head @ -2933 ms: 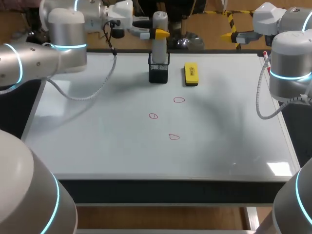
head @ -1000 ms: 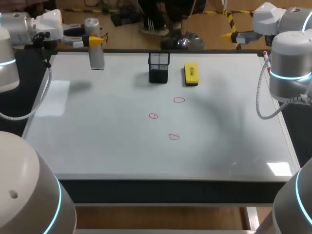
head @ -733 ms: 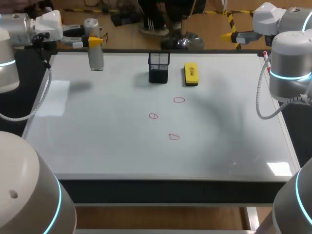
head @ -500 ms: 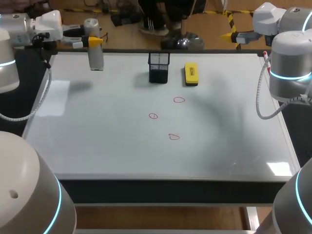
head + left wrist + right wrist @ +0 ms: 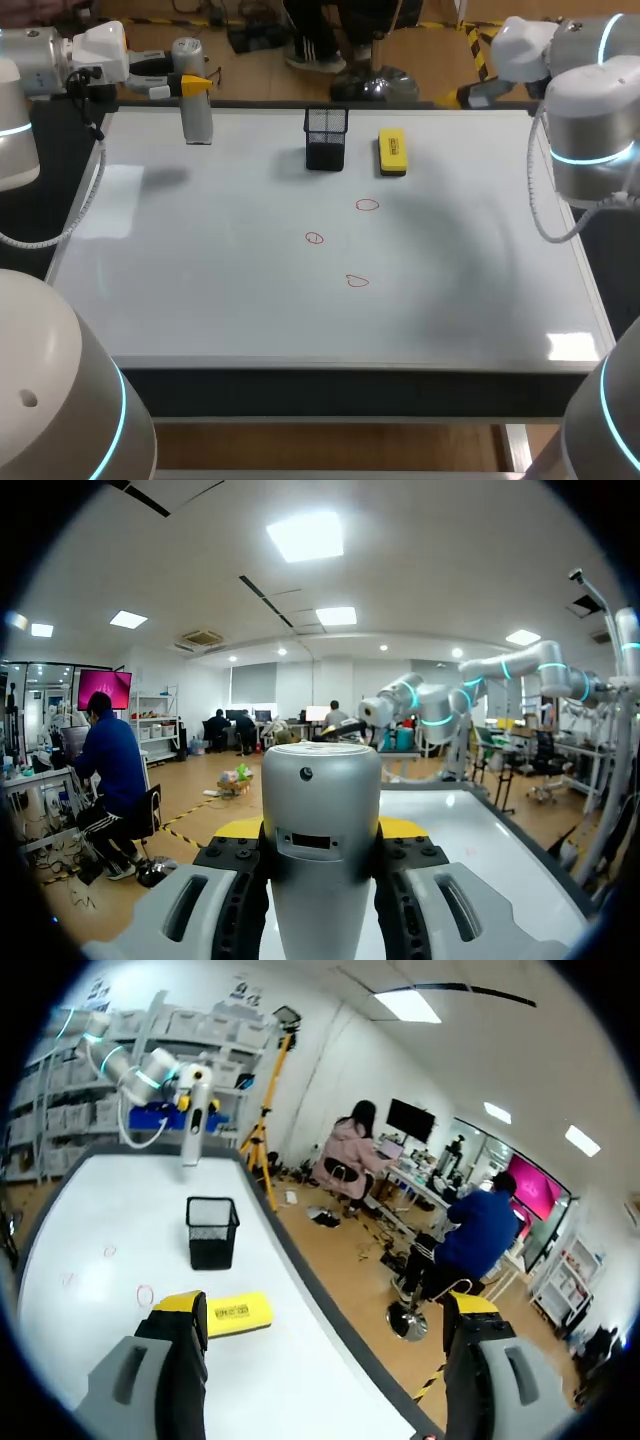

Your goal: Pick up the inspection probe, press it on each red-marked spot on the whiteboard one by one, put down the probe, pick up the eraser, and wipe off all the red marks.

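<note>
Left wrist view: inspection probe fills the foreground, its lower end cut off. Left pincer is clenched on it. Long axis vertical, over the whiteboard's far left corner; contact with the board unclear. Right pincer released, empty. Eraser lies beside the mesh cup.

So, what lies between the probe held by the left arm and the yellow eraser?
The black mesh holder stands between the probe and the eraser, nearer the eraser. The head view shows it.
</note>
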`<state>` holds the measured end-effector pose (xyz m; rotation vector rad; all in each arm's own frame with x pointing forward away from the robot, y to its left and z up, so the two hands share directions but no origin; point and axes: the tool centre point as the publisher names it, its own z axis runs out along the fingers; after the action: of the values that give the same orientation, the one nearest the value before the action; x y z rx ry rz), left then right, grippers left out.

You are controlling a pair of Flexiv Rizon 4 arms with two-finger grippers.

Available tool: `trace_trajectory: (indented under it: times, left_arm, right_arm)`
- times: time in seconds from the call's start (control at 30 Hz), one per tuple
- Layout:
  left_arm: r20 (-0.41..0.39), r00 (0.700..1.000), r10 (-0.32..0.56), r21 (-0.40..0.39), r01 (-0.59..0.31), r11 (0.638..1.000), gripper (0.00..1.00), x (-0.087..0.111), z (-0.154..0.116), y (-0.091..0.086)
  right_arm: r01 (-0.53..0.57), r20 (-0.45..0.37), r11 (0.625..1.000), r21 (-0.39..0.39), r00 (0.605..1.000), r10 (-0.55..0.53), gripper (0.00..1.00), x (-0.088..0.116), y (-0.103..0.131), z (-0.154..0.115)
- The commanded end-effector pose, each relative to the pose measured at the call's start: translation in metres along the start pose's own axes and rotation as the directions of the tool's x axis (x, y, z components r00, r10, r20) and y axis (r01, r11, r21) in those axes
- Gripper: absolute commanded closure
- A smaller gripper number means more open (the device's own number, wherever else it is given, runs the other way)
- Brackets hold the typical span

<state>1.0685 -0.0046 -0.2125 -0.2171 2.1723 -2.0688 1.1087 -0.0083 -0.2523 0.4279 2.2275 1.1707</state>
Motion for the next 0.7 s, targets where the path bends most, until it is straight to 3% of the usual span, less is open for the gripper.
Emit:
trace_trajectory:
  times: [0.03, 0.33, 0.43, 0.6, 0.7]
  left_arm:
    - [0.001, 1.000, 0.001, 0.001, -0.001, 1.000, 1.00, 0.001, 0.000, -0.001]
    - [0.001, 1.000, 0.001, 0.001, -0.001, 1.000, 1.00, 0.001, 0.000, -0.001]
    - [0.001, 1.000, 0.001, 0.001, -0.001, 1.000, 1.00, 0.001, 0.000, -0.001]
    - [0.001, 1.000, 0.001, 0.001, -0.001, 1.000, 1.00, 0.001, 0.000, -0.001]
    - [0.001, 1.000, 0.001, 0.001, -0.001, 1.000, 1.00, 0.001, 0.000, -0.001]
  right_arm:
    - [0.605, -0.616, 0.761, 0.236, 0.698, -0.364, 0.00, 0.000, -0.004, 0.003]
    - [0.826, -0.782, 0.539, 0.167, 0.444, -0.437, 0.00, 0.006, -0.014, 0.011]
    - [0.890, -0.821, 0.435, 0.135, 0.346, -0.453, 0.00, 0.008, -0.016, 0.015]
    - [0.937, -0.834, 0.342, 0.078, 0.249, -0.492, 0.00, 0.011, -0.013, 0.018]
    - [0.970, -0.838, 0.243, 0.027, 0.155, -0.524, 0.00, 0.013, -0.018, 0.022]
